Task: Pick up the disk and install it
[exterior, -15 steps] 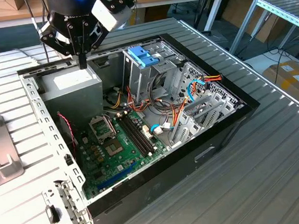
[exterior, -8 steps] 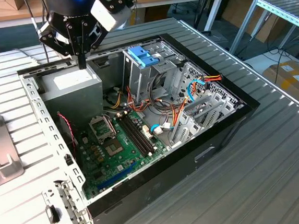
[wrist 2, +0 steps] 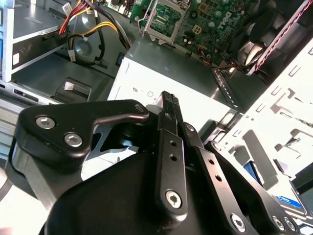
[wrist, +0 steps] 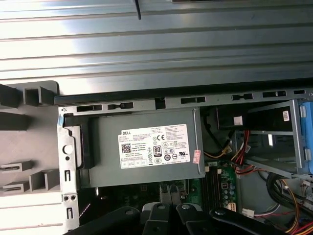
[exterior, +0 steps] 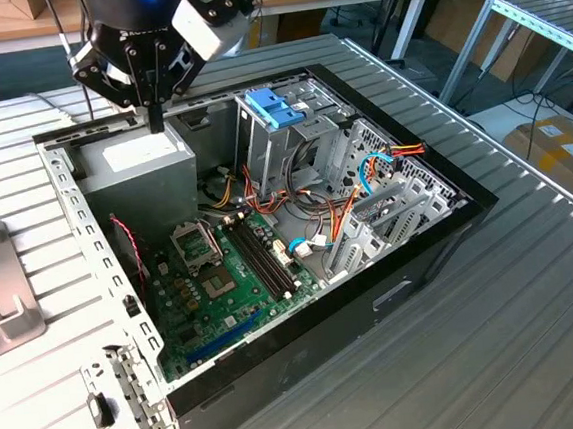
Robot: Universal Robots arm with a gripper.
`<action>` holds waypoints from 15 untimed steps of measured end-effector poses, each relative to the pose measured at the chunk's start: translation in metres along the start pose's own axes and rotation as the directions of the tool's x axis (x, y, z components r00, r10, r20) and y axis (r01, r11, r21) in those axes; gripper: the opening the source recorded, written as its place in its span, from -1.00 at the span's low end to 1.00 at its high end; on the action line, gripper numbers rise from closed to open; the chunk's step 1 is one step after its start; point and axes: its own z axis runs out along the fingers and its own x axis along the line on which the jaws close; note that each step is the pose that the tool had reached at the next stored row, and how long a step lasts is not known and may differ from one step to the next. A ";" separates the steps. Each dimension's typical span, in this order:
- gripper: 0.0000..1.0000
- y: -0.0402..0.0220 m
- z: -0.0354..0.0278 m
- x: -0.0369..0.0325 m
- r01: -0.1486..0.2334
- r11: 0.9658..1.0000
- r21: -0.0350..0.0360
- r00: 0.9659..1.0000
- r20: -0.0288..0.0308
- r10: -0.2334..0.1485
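Pincer (exterior: 156,125) closed and empty above power supply (exterior: 146,158); disk (wrist 2: 288,199), probably that blue-edged slab, looks rigid, dense, shock-sensitive, so grip its side rails.

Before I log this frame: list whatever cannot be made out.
- Second wrist view: blue-edged part, maybe the disk; cut off by the picture edge and the gripper.
- Exterior view: power-supply box rear, behind the gripper.
- First wrist view: motherboard, behind gripper links.

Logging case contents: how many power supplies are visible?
1: the power supply sits in the case's corner, at the exterior view's upper left, by the gripper. Other parts may hide more.
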 end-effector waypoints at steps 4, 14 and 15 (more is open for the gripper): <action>-0.79 -0.0001 0.0000 0.0007 0.000 1.000 0.000 1.000 0.000 0.000; -0.79 -0.0002 -0.0001 0.0030 0.000 1.000 0.000 1.000 0.000 0.000; -0.79 -0.0003 -0.0001 0.0033 0.000 1.000 0.000 1.000 0.000 0.000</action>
